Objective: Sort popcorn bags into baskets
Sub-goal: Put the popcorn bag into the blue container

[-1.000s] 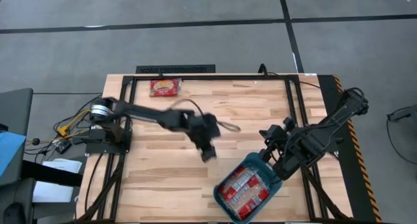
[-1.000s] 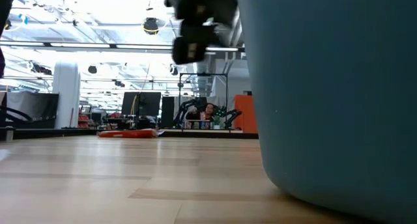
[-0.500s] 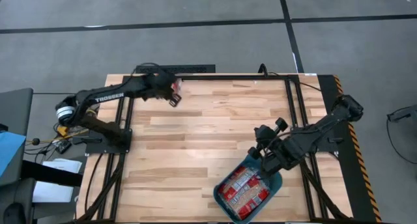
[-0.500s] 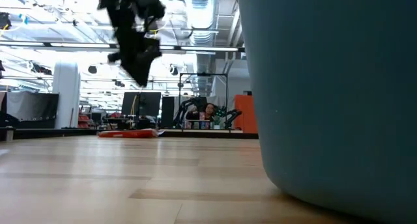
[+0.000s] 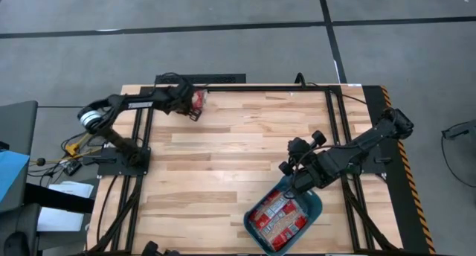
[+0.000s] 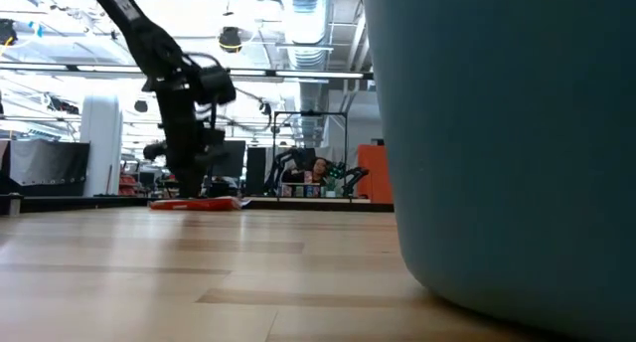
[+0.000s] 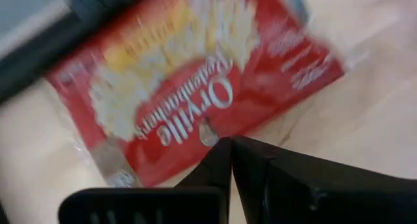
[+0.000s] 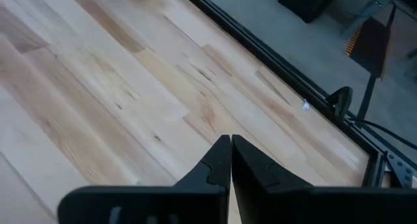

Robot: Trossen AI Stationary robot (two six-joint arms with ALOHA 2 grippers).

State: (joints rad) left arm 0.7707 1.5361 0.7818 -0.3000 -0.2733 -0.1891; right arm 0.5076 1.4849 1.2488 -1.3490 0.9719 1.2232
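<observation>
My left gripper (image 5: pixel 195 109) hung directly over the last loose popcorn bag (image 7: pixel 195 87) at the table's far edge — fingertips pressed together, holding nothing, bag lying flat just ahead. The right gripper (image 5: pixel 291 167), likewise closed and empty, waited beside the basket (image 5: pixel 316 208).

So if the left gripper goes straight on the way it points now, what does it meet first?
Most likely the red popcorn bag lying at the table's far edge: the shut left gripper points right at it. How much gap remains is unclear.
</observation>
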